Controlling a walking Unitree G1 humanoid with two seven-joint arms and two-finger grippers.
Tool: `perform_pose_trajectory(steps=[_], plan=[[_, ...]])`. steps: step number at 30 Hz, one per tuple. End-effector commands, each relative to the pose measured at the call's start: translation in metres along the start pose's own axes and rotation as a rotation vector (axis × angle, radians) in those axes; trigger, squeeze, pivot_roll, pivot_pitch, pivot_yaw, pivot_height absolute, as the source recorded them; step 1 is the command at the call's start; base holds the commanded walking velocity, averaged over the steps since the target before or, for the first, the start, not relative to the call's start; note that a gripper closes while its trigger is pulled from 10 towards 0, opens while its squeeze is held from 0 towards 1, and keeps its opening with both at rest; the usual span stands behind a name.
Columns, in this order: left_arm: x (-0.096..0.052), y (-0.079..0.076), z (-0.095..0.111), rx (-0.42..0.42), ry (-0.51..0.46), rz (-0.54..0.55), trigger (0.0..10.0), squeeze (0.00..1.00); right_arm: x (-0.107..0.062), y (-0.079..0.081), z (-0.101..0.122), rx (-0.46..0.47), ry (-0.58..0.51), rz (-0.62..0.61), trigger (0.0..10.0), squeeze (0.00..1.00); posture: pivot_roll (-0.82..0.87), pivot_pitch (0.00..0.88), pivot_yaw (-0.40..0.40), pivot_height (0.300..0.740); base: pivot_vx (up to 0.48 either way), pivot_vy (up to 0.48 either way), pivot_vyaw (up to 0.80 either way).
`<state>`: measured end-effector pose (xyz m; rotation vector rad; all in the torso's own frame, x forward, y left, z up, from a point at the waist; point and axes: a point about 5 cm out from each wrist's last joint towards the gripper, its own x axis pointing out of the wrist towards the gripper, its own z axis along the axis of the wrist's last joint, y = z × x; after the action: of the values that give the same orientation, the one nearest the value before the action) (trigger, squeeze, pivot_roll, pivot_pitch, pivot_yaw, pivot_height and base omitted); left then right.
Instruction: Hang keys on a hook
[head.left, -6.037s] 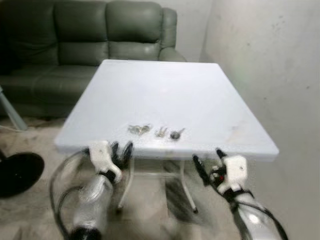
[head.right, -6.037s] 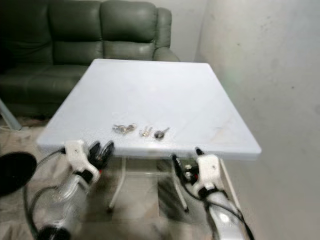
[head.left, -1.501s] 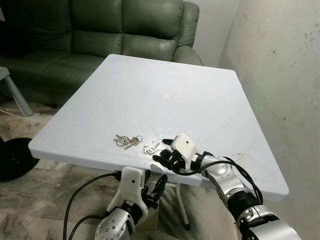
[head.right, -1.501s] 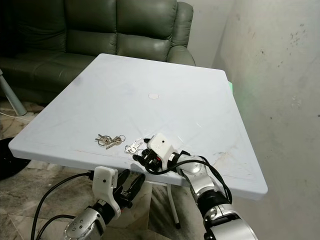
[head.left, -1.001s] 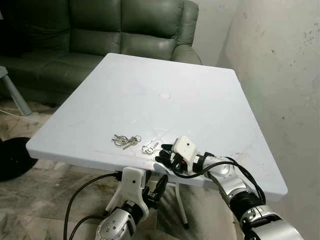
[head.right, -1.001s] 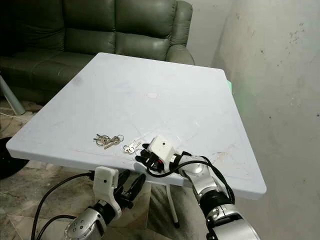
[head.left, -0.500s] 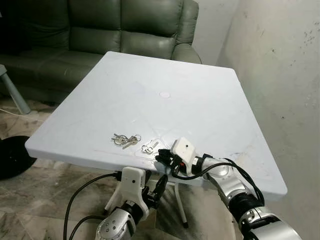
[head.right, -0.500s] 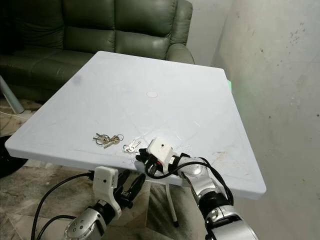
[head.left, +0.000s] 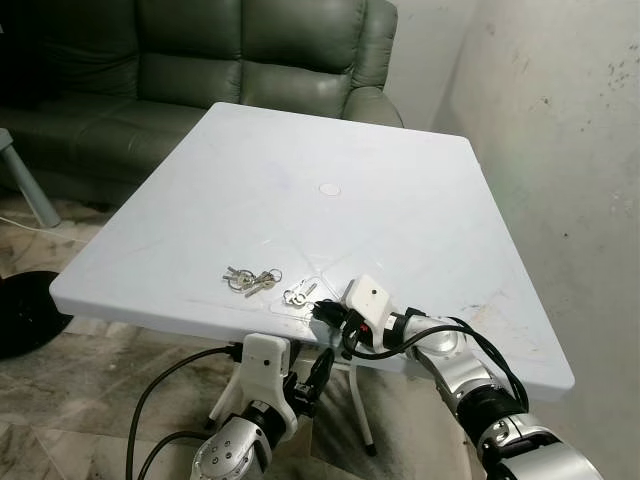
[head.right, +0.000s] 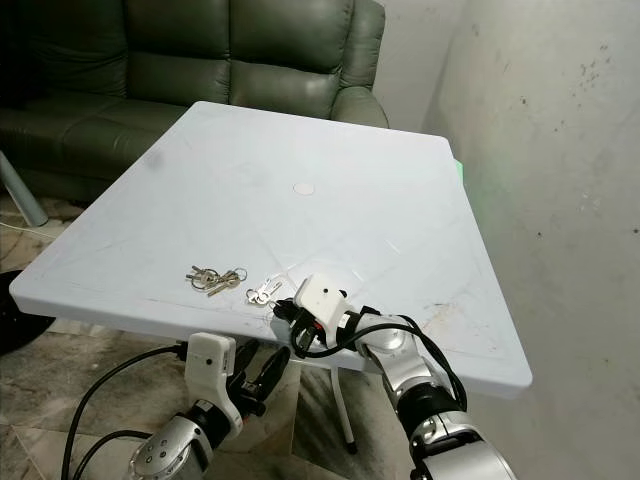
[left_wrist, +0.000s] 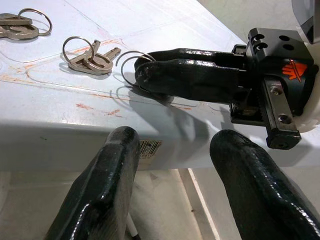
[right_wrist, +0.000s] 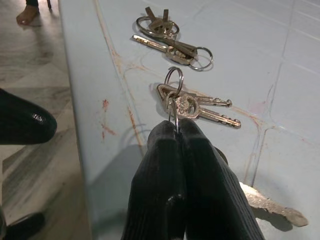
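Left eye view: right gripper (head.left: 322, 313) lies at the table's (head.left: 400, 190) near edge, beside the small keys (head.left: 297, 294).
Right wrist view: fingers (right_wrist: 165, 165) pressed together on a key ring (right_wrist: 173, 107).
Left wrist view: left gripper (left_wrist: 175, 165) spread below the table's edge.
Progress: ring pinched; lifting and hanging remain.

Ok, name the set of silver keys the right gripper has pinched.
The rightmost set: the right gripper is shut on its thin silver ring. The middle pair and left bunch lie free.

Right pincer (right_wrist: 176, 131) closed; left pincer (left_wrist: 170, 165) spread.
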<state>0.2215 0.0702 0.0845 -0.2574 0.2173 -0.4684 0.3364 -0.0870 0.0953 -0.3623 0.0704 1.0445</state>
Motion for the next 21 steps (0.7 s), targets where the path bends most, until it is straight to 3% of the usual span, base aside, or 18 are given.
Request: perform_pose_trajectory(steps=[1,5,8,9,10,11,12,13,17,19,21], plan=[[0.003,-0.008,0.004,-0.02,-0.022,-0.012,10.0,0.0,-0.001,-0.004,0.005,-0.003,-0.036,-0.016,0.0,0.0,0.16,0.076,-0.123,0.74,0.0,0.0,0.0],[0.004,-0.007,0.004,-0.02,-0.027,-0.011,10.0,0.0,-0.002,-0.007,0.008,0.009,-0.07,-0.039,0.0,0.0,0.16,0.07,-0.12,0.74,0.0,0.0,0.0],[0.007,-0.005,0.006,-0.022,-0.036,-0.007,10.0,0.0,-0.004,-0.012,0.016,0.046,-0.154,-0.097,0.0,0.0,0.16,0.058,-0.118,0.74,0.0,0.0,0.0],[0.009,-0.003,0.008,-0.017,-0.043,-0.005,10.0,0.0,-0.003,-0.015,0.019,0.097,-0.183,-0.116,0.0,0.0,0.16,0.055,-0.117,0.74,0.0,0.0,0.0],[0.012,0.001,0.013,-0.006,-0.06,0.002,10.0,0.0,-0.004,-0.02,0.025,0.146,-0.259,-0.168,1.2,0.0,0.16,0.047,-0.116,0.74,0.0,0.0,0.0],[0.013,0.002,0.014,-0.005,-0.064,0.005,10.0,0.0,-0.004,-0.022,0.027,0.16,-0.278,-0.192,1.2,0.0,0.16,0.04,-0.113,0.74,0.0,0.0,0.0],[0.014,0.003,0.015,-0.005,-0.067,0.008,10.0,0.0,-0.004,-0.023,0.028,0.182,-0.29,-0.213,3.8,0.0,0.16,0.04,-0.113,0.74,0.0,0.0,0.0],[0.017,0.006,0.017,0.005,-0.074,0.014,10.0,0.0,-0.004,-0.026,0.031,0.228,-0.323,-0.248,9.8,0.0,0.15,0.029,-0.112,0.74,0.0,0.0,0.0],[0.023,0.012,0.022,0.011,-0.09,0.034,10.0,0.0,-0.006,-0.032,0.035,0.288,-0.373,-0.328,10.0,0.0,0.15,0.02,-0.112,0.74,0.0,0.0,0.0],[0.033,0.026,0.033,0.038,-0.12,0.093,10.0,0.0,-0.013,-0.042,0.039,0.342,-0.432,-0.443,10.0,0.0,0.14,0.0,-0.106,0.74,0.0,0.0,0.0],[0.036,0.031,0.036,0.037,-0.129,0.121,10.0,0.0,-0.016,-0.044,0.04,0.345,-0.445,-0.469,10.0,0.0,0.14,0.0,-0.104,0.74,0.0,0.0,0.0]])
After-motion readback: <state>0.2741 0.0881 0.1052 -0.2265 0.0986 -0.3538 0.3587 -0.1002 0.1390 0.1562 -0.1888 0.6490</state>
